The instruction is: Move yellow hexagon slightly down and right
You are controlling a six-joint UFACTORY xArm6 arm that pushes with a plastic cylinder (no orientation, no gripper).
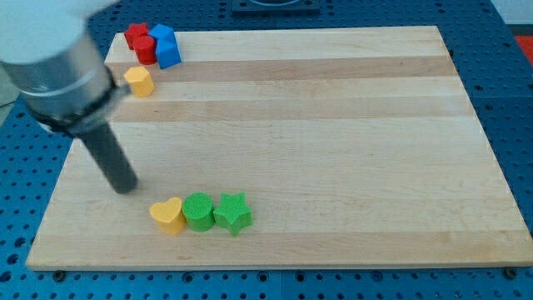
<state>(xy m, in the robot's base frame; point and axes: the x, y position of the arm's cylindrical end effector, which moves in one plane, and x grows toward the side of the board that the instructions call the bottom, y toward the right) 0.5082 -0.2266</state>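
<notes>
Wooden board (333, 125) lies on a blue perforated bench (508, 50). The arm (58, 67) enters from the view's top left, blurred, and ends in a dark rod. My tip (126, 188) rests on the board at the view's left side, lower than mid-height. No fingers on this rig, so nothing to open or clench; the rod grasps nothing.

Yellow hexagon (139, 81) sits near the board's top-left corner, just beside the arm's grey body, well above my tip and apart from it. Above it, a tight cluster: two red blocks (141, 42), shapes unclear, touching two blue blocks (166, 47) on their right.

Near the view's bottom, a row of three in contact: yellow heart (167, 215) at left, green round block (198, 211) in the middle, green star (233, 213) at right. My tip stands up and left of the yellow heart, near but not touching.
</notes>
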